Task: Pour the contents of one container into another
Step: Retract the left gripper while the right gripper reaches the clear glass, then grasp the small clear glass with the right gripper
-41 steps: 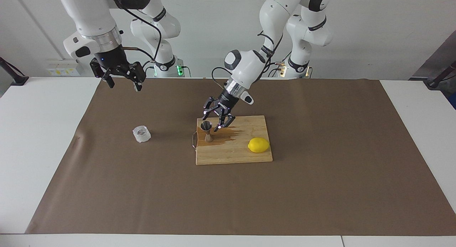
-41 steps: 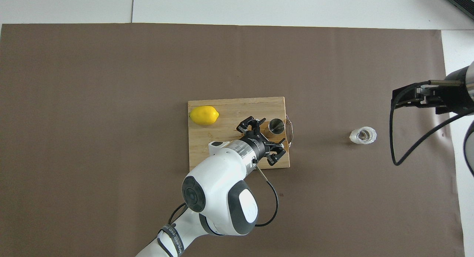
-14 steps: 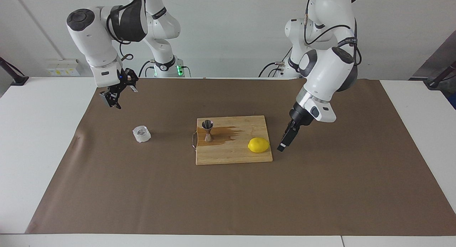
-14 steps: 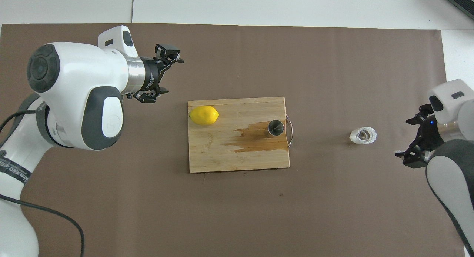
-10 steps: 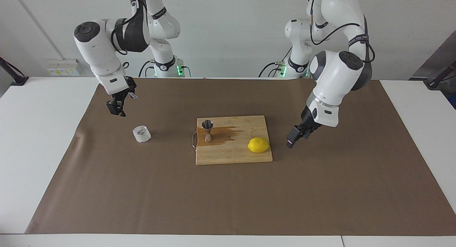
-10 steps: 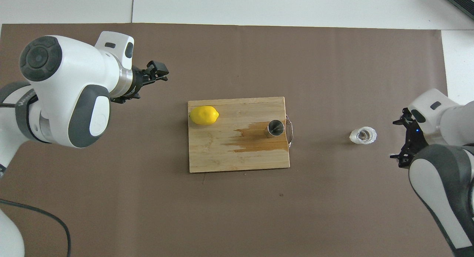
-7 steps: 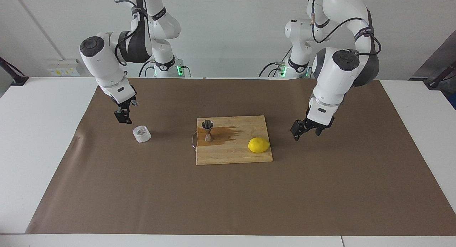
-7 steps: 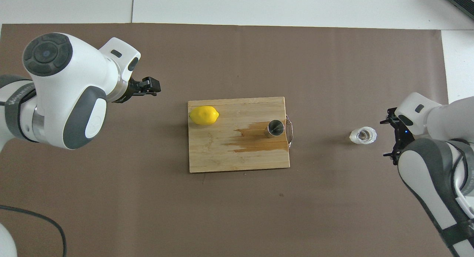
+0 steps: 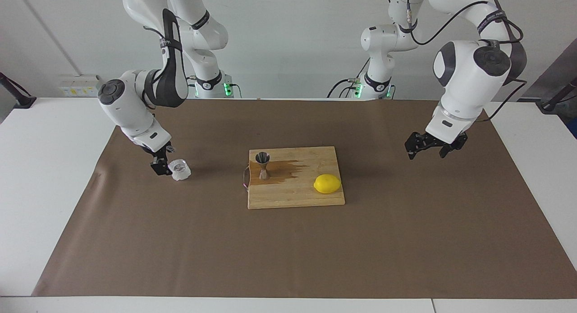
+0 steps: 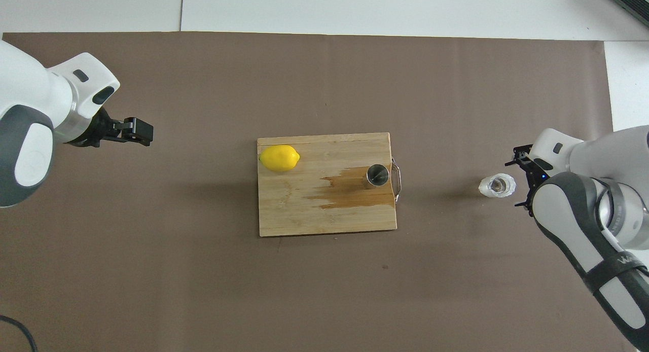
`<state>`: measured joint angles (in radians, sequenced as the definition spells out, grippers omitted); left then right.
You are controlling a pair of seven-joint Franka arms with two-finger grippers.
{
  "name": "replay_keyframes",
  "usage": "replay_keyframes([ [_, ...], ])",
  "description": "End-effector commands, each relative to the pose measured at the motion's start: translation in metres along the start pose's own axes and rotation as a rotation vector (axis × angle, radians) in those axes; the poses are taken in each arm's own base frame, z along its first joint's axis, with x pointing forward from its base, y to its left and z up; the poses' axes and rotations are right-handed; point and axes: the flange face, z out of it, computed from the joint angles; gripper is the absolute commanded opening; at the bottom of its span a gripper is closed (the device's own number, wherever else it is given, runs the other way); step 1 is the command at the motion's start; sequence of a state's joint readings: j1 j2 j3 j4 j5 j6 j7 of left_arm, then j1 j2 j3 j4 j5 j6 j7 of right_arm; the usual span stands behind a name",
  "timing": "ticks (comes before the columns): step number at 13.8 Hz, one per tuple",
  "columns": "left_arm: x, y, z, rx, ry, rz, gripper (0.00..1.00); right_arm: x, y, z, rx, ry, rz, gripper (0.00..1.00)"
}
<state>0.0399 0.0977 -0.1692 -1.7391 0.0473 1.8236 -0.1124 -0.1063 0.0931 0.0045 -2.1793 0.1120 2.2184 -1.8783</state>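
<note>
Beside the cup [image 9: 179,169], the right gripper [image 9: 161,164] is held wide for grasping; the left gripper [image 9: 428,146], open too, is still moving away, clear of the jigger [image 9: 262,165].

Materials I see across the table

The cup [image 9: 180,169] looks like clear faceted glass; the jigger [image 9: 263,165] reads as shiny steel. My board [image 9: 311,196] is pale wood with a darker wet-looking stain. The lemon [image 9: 327,184] is waxy yellow, the mat [image 9: 288,250] matt brown paper. Both arms [image 9: 469,74] show glossy white plastic shells.
</note>
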Motion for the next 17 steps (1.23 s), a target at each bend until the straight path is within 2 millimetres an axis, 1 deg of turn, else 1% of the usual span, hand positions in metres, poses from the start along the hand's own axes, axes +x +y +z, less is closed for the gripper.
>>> replay_keyframes([
  [1,-0.015,-0.01,-0.039,0.001,-0.035,0.028,1.0,-0.007,0.001,0.013,0.002,0.032,-0.012,1.0],
  [3,-0.023,-0.014,-0.064,0.005,-0.059,0.023,1.0,-0.007,-0.003,0.022,0.018,0.037,-0.018,1.0],
  [4,-0.025,-0.014,-0.078,-0.003,-0.061,0.021,1.0,-0.008,-0.001,0.021,0.002,0.031,-0.025,1.0],
  [5,-0.027,-0.012,-0.086,-0.01,-0.063,0.022,1.0,-0.008,-0.002,0.024,0.004,0.033,-0.022,1.0],
  [6,-0.03,-0.01,-0.096,-0.011,-0.042,0.023,1.0,-0.01,-0.005,0.036,0.014,0.06,-0.007,1.0],
  [7,-0.036,-0.008,-0.101,-0.008,-0.028,0.018,1.0,-0.011,-0.007,0.042,-0.008,0.091,-0.006,1.0],
  [9,-0.039,-0.005,-0.095,-0.005,-0.043,0.02,1.0,-0.015,-0.009,0.055,-0.018,0.124,-0.02,1.0],
  [10,-0.04,-0.002,-0.095,-0.005,-0.043,0.025,1.0,-0.019,-0.01,0.059,-0.019,0.141,-0.016,1.0],
  [11,-0.04,-0.001,-0.095,-0.005,-0.046,0.028,1.0,-0.019,-0.01,0.059,-0.025,0.152,-0.019,1.0],
  [13,-0.039,-0.005,-0.096,-0.019,-0.041,0.02,1.0,-0.02,-0.01,0.059,-0.028,0.161,-0.007,0.75],
  [14,-0.039,-0.004,-0.101,-0.058,-0.034,0.014,1.0,-0.021,-0.011,0.059,-0.025,0.165,-0.004,0.49],
  [15,-0.04,-0.006,-0.104,-0.072,-0.033,0.01,1.0,-0.022,-0.012,0.06,-0.025,0.177,0.007,0.17],
  [16,-0.042,-0.01,-0.107,-0.073,-0.036,0.007,1.0,-0.025,-0.012,0.059,-0.032,0.189,0.022,0.0],
  [17,-0.042,-0.015,-0.107,-0.074,-0.039,-0.003,1.0,-0.031,-0.012,0.057,-0.041,0.196,0.028,0.0],
])
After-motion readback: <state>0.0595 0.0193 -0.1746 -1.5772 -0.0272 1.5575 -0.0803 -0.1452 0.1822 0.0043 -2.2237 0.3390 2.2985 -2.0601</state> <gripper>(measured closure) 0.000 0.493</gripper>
